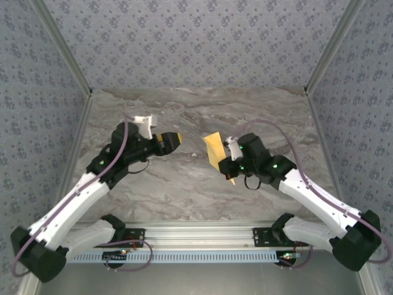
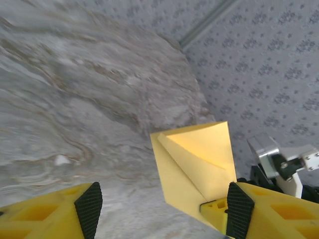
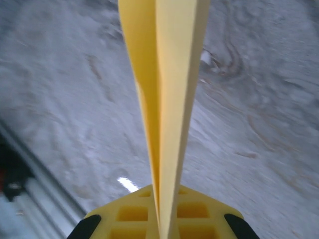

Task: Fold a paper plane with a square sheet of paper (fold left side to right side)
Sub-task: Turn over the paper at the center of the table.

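The yellow sheet of paper (image 1: 215, 149), folded into a creased, pointed shape, is held upright above the marble table, right of centre. My right gripper (image 1: 225, 161) is shut on its lower corner. In the right wrist view the paper (image 3: 167, 89) rises edge-on from between the right gripper's (image 3: 162, 221) yellow fingers. My left gripper (image 1: 170, 141) stands open a short way left of the paper, with nothing between its fingers. From the left wrist, the folded paper (image 2: 197, 164) shows its diagonal crease beyond the left gripper (image 2: 164, 211), nearer the right pad (image 2: 239, 211), with no visible contact.
The marble table (image 1: 184, 184) is walled by patterned panels on three sides. An aluminium rail (image 1: 202, 230) with the arm bases runs along the near edge. A white bracket (image 1: 143, 122) sits above the left wrist.
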{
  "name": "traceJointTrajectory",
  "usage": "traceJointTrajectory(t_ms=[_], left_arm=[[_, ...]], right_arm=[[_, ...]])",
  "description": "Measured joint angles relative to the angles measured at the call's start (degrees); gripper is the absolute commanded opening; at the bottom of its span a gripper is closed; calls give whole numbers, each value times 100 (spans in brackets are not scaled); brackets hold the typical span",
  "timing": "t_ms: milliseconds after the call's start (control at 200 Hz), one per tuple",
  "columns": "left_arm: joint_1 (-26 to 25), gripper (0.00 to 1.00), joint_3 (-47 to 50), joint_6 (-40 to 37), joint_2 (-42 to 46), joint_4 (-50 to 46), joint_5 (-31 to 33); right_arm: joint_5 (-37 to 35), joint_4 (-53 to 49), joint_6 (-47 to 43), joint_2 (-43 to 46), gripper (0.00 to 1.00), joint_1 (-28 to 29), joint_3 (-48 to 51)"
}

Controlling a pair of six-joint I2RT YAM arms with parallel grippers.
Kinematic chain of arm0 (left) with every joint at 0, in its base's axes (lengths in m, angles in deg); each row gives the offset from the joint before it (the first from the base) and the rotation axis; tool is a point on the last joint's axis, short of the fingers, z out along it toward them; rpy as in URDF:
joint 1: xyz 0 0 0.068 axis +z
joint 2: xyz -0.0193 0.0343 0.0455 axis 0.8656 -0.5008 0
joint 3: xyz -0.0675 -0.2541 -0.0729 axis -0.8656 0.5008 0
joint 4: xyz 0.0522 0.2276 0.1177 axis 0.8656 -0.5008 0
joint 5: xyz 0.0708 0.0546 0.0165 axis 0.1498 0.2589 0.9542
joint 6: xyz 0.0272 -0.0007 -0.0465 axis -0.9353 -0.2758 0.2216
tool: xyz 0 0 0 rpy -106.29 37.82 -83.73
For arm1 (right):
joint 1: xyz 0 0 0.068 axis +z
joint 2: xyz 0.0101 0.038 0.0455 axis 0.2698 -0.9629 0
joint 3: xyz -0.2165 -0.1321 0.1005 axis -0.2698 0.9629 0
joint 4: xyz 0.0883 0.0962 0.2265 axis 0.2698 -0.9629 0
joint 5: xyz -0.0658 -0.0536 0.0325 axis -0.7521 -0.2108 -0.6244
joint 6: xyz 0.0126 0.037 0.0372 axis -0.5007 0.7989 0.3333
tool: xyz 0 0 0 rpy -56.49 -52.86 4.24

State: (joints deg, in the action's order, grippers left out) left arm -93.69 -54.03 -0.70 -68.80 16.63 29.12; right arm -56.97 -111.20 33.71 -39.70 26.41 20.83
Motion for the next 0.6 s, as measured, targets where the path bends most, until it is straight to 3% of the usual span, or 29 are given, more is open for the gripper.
traceJointTrajectory(t_ms=[275, 485, 600], left_arm=[[0, 74, 251, -376, 1266, -890, 1108], [0, 74, 262, -463, 1373, -1182, 1405], [0, 75, 282, -483, 1364, -1241, 1443]], right_arm=[[-3287, -1744, -247, -1888, 2, 1491, -1228], [-4942, -2826, -175, -3947, 4, 2061, -2267], [-5410, -3200, -140, -4951, 5, 2155, -2625]])
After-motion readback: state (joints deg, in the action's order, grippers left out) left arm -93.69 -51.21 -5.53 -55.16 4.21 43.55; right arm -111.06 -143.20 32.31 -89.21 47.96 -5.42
